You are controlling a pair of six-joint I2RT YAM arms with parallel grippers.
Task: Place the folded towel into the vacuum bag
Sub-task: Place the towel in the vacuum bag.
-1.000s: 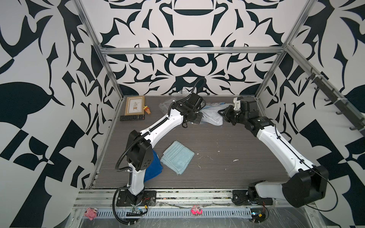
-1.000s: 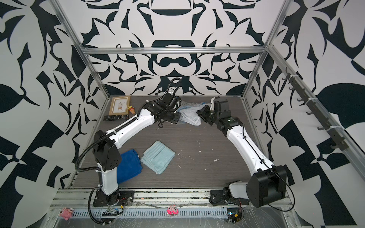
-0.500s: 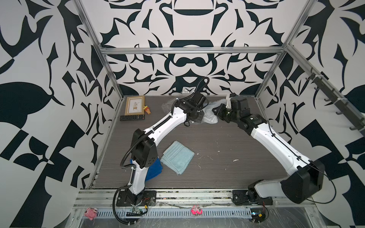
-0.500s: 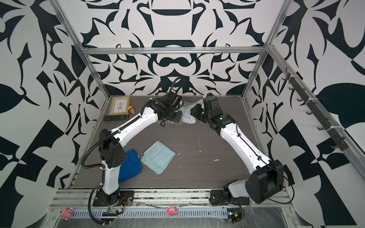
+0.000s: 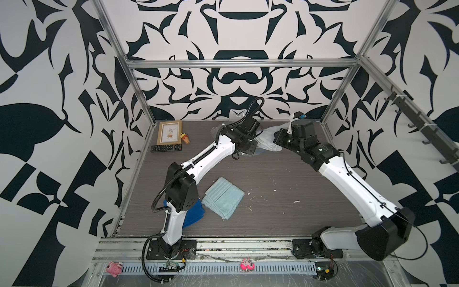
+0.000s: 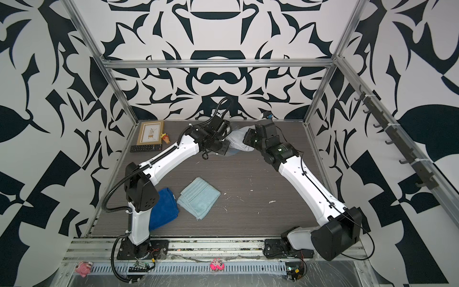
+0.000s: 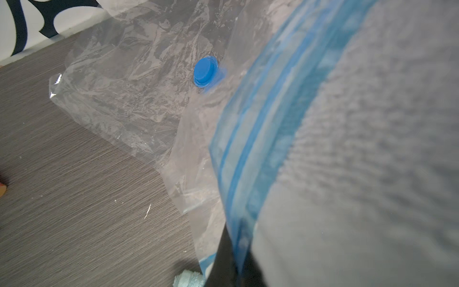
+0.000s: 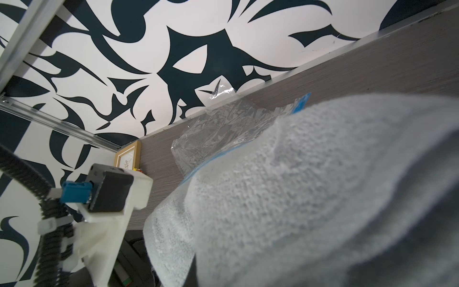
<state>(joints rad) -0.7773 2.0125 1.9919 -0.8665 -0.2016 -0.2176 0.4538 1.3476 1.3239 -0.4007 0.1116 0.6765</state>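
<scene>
At the far middle of the table lies the vacuum bag [image 7: 129,94], clear and crinkled, with its round blue valve cap [image 7: 205,72]. My left gripper [image 7: 236,268] is shut on the bag's blue zip strip [image 7: 268,139] and holds that edge up. My right gripper [image 5: 277,138] is shut on the folded towel [image 8: 298,186], a grey-white bundle that hides its fingers. The towel [image 5: 267,140] sits between the two grippers in both top views, pressed against the lifted strip, which curves around it. How far it reaches inside the bag I cannot tell.
A light blue folded cloth [image 5: 223,197] and a dark blue cloth [image 5: 196,213] lie near the left arm's base. A picture frame [image 5: 170,133], a remote [image 5: 166,148] and a small toy [image 5: 185,138] sit at the back left. The back wall is just behind the bag.
My right gripper has carried the towel leftward, up against the left gripper and the bag's lifted edge. The left gripper has barely shifted.
</scene>
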